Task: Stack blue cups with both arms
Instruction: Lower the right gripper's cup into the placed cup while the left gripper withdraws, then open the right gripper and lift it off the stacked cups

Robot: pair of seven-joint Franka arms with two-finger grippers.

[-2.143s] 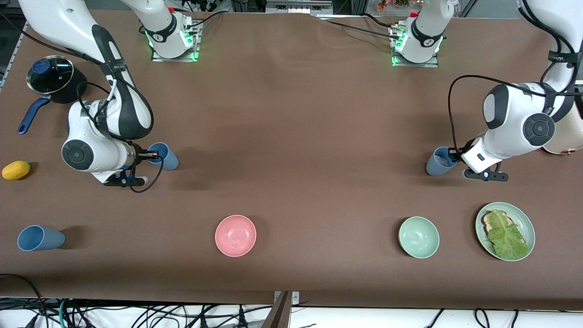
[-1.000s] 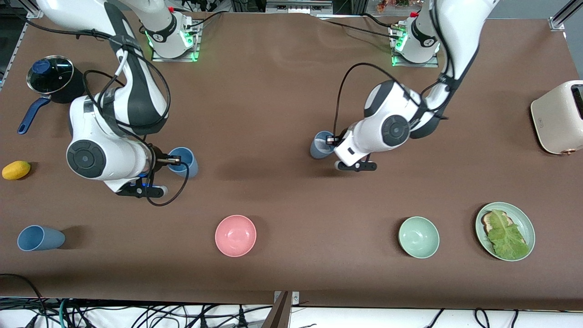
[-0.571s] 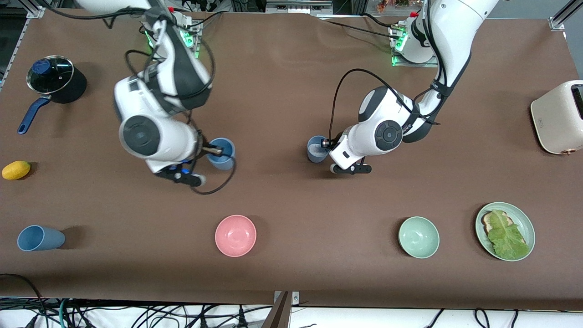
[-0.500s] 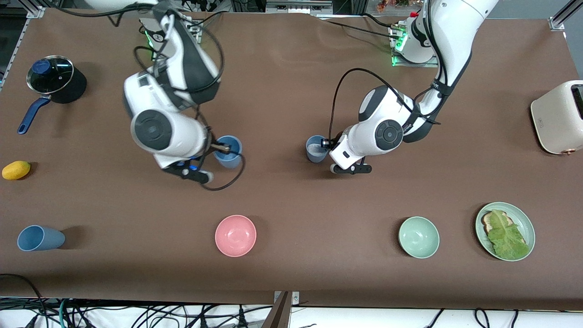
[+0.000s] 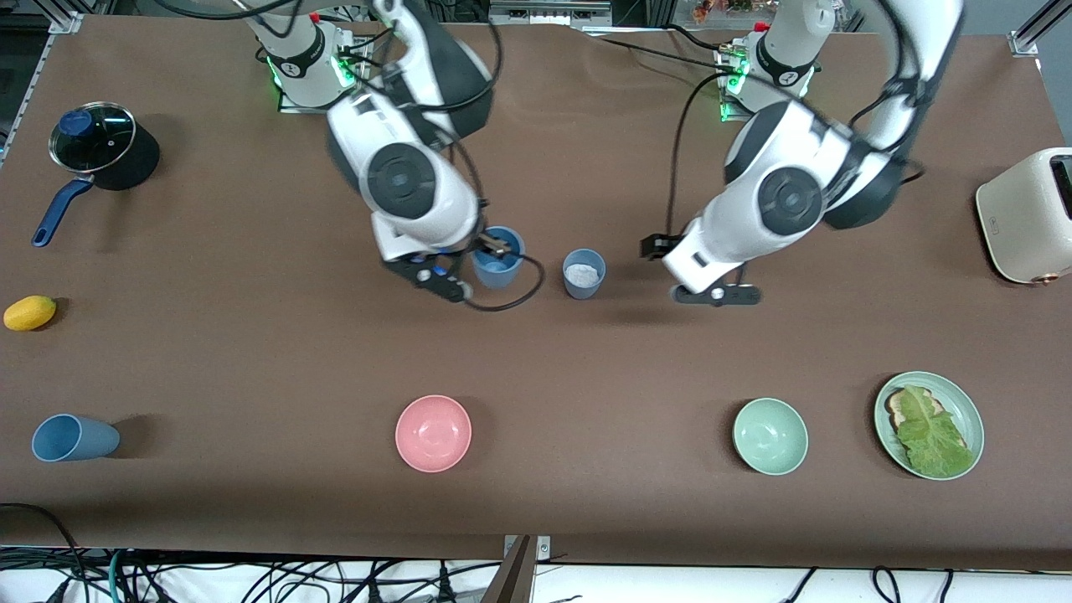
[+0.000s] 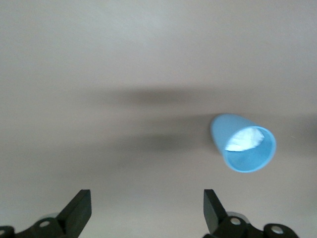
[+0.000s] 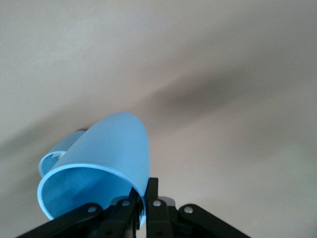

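My right gripper [image 5: 494, 246] is shut on the rim of the brighter blue cup [image 5: 497, 265] and holds it over the middle of the table. In the right wrist view the fingers [image 7: 153, 194] pinch that cup's wall [image 7: 106, 153]. The duller grey-blue cup [image 5: 584, 273] stands upright on the table beside it, toward the left arm's end. My left gripper [image 5: 655, 246] is open and empty, raised clear of that cup. In the left wrist view the gripper [image 6: 147, 218] is wide open, with the cup [image 6: 244, 144] off to one side.
A third blue cup [image 5: 74, 438] lies on its side near the front edge at the right arm's end. A pink bowl [image 5: 433, 433], a pale green bowl [image 5: 770, 435] and a plate of toast and lettuce [image 5: 965, 402] sit nearer the camera. Pot [image 5: 100, 146], yellow fruit [image 5: 29, 312], toaster [image 5: 1030, 213].
My right arm has carried the brighter blue cup to the table's middle. My left gripper has let go of the grey-blue cup, opened, and pulled back and up toward the left arm's end.
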